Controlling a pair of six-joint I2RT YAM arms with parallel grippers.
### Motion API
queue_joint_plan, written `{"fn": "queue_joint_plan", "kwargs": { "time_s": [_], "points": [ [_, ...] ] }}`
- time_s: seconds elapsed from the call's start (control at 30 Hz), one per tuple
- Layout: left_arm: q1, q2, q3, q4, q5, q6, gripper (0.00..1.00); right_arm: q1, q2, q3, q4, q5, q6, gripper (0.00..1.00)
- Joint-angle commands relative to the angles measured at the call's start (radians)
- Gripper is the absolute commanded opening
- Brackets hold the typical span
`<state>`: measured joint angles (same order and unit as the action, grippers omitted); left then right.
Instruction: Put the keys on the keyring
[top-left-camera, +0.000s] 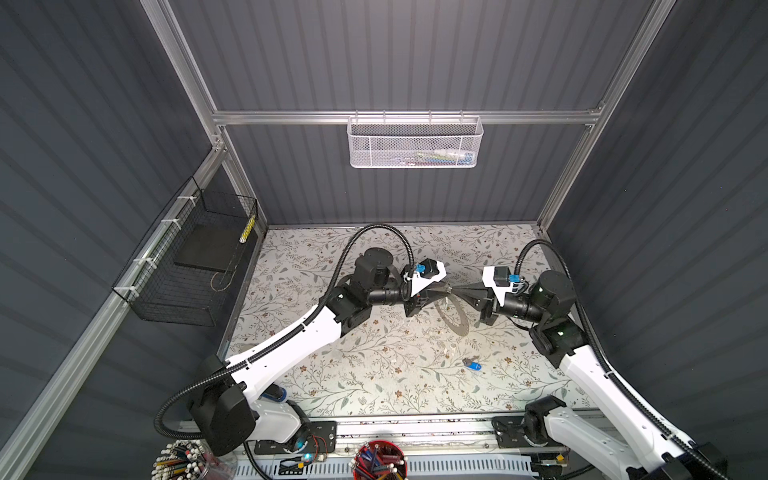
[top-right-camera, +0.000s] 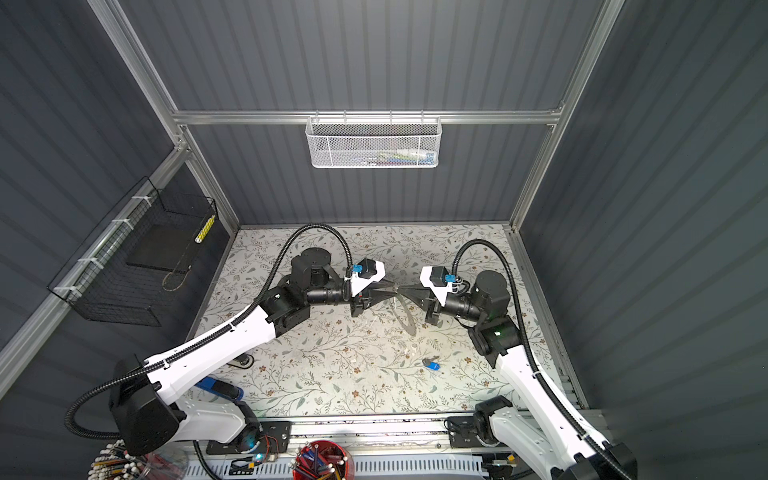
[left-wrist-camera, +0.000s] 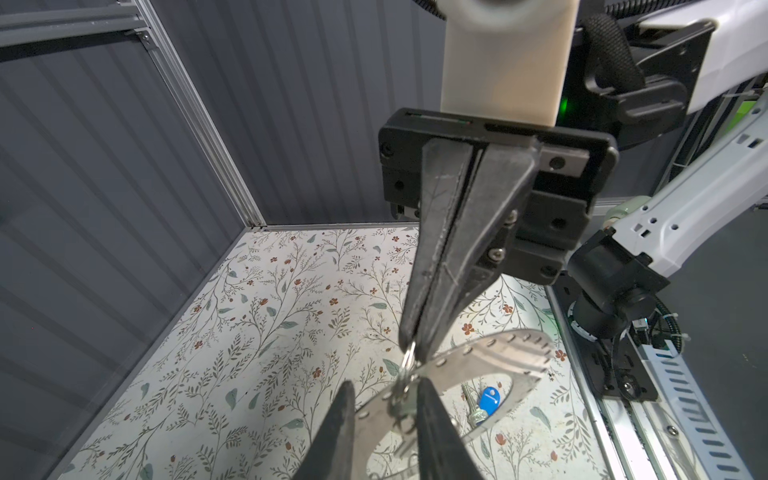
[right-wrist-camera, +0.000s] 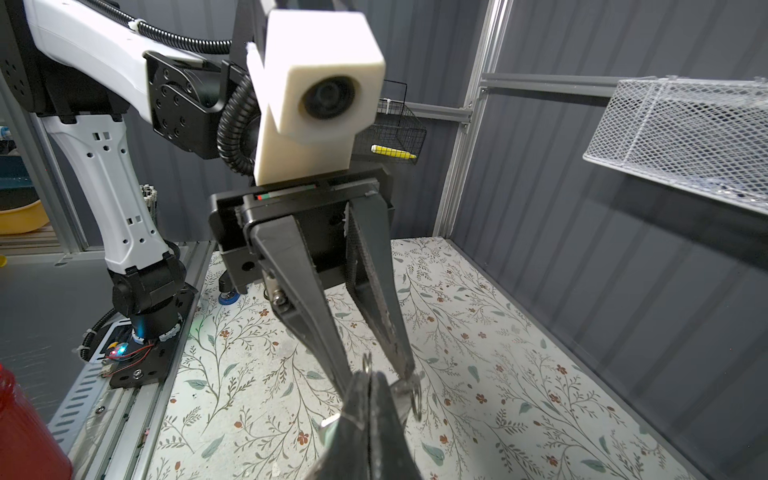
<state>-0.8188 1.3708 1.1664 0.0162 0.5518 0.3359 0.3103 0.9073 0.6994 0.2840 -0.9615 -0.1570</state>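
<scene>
The blue-tag key (top-left-camera: 472, 365) lies on the counter (top-left-camera: 353, 374) toward the front. Beyond it, in mid-air, the left fingers (left-wrist-camera: 432, 415) are closing around the keyring's band. The right fingers (left-wrist-camera: 440, 291) are clenched on what seems to be the mint-tag key (right-wrist-camera: 328, 424), right at the band.

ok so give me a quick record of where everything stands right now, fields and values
keyring: off the table, tilted, hanging where the two gripper tips meet
right gripper: shut, pinching a small wire ring at the keyring's band
left gripper: fingers apart on either side of the band; unclear whether it grips
blue-tagged key: lying loose on the table, not on the keyring
pale mint tag: shows beside the right gripper's fingers, mostly hidden
</scene>
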Motion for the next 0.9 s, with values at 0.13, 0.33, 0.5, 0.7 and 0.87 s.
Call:
{"fn": "queue_joint_plan", "kwargs": {
  "time_s": [0.13, 0.33, 0.5, 0.7, 0.87],
  "points": [
    [0.000, 0.007, 0.032, 0.024, 0.045, -0.012, 0.16, 0.001, -0.012, -0.006, 0.036, -0.025, 0.004, 0.00],
    [0.000, 0.005, 0.033, 0.028, 0.054, -0.006, 0.00, 0.001, -0.013, -0.010, 0.035, -0.005, 0.004, 0.00],
    [0.001, 0.021, 0.097, -0.117, -0.004, 0.058, 0.00, 0.001, -0.044, -0.019, 0.004, 0.089, -0.043, 0.26],
    [-0.004, 0.109, 0.330, -0.482, -0.081, 0.178, 0.00, 0.001, -0.083, 0.026, -0.178, 0.173, -0.201, 0.38],
    [-0.028, 0.194, 0.514, -0.726, -0.151, 0.267, 0.00, 0.002, -0.098, 0.042, -0.239, 0.231, -0.254, 0.31]
  ]
}}
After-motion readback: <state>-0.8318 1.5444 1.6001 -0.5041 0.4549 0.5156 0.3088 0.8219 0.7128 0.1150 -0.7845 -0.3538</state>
